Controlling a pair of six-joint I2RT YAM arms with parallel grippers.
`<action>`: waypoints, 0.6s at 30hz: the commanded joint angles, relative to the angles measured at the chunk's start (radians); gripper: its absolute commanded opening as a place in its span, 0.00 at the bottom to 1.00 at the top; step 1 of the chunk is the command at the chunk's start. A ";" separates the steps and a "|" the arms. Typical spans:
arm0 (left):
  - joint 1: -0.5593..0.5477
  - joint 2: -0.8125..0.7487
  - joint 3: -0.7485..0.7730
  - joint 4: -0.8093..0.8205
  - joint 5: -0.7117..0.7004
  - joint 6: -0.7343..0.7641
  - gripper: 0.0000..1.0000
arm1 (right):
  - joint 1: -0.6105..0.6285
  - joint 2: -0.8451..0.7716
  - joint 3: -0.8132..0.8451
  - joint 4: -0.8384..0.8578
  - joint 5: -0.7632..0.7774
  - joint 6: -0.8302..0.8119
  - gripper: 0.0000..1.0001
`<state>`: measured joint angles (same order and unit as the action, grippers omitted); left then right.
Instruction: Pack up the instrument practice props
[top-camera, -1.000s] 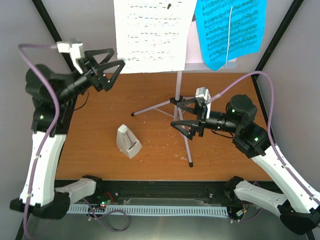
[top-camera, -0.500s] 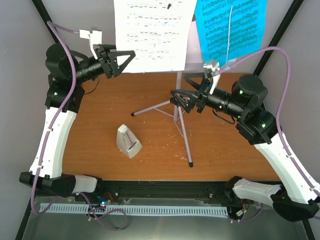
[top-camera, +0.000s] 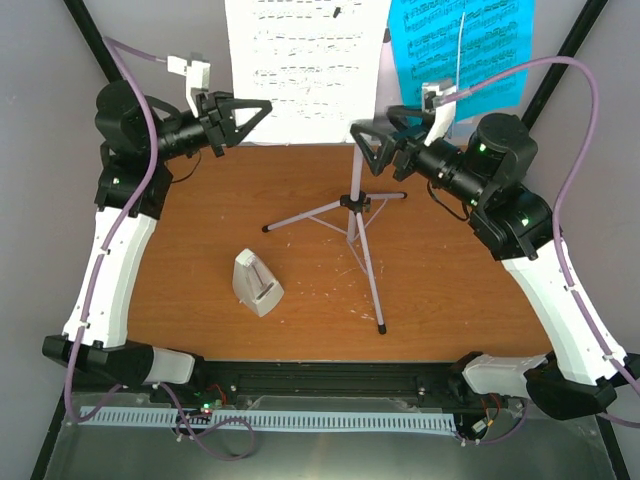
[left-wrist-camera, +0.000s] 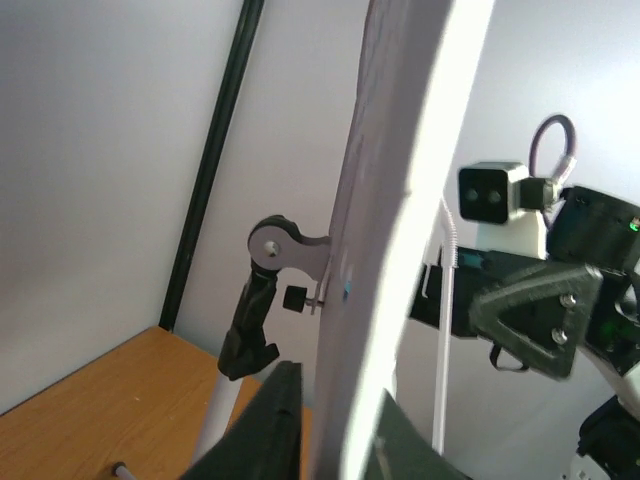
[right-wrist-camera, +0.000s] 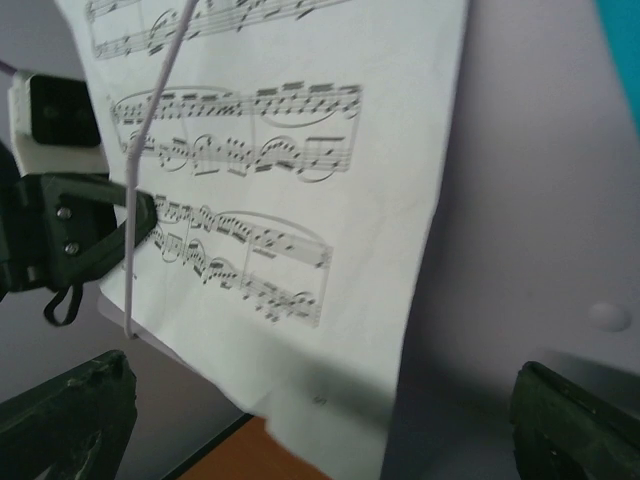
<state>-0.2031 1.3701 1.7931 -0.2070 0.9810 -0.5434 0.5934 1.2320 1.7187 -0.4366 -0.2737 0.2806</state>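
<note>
Upper centre, top view: stand (top-camera: 357, 178) upright on counter (top-camera: 200, 225), pole vertical, white page (top-camera: 300, 70) and blue page (top-camera: 460, 50) facing the arms. Metronome (top-camera: 257, 283) sits lower left, well apart. Left pincer (top-camera: 250, 112) open, astride the white page's edge. Right pincer (top-camera: 365, 148) open, beside the pole.

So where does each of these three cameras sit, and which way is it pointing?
Top external: above and behind the arms, looking down on the table, music stand and metronome; both arms show.
Left wrist: on the left arm, facing the stand edge-on; its own fingers at the bottom.
Right wrist: on the right arm, facing the white sheet-music page; its own fingers in the bottom corners.
Shared: each wrist view catches the other arm's fingers beside the stand.
</note>
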 joint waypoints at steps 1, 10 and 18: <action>0.004 -0.033 -0.063 0.037 0.019 0.008 0.10 | -0.058 0.022 0.040 -0.017 -0.021 0.051 1.00; 0.002 -0.098 -0.211 0.102 0.019 0.003 0.00 | -0.161 0.040 0.030 0.053 -0.181 0.132 1.00; -0.006 -0.127 -0.314 0.137 0.024 0.000 0.00 | -0.172 0.040 -0.010 0.122 -0.257 0.161 1.00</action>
<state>-0.2058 1.2388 1.5360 0.0029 0.9901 -0.5198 0.4309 1.2655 1.7283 -0.3710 -0.4694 0.4110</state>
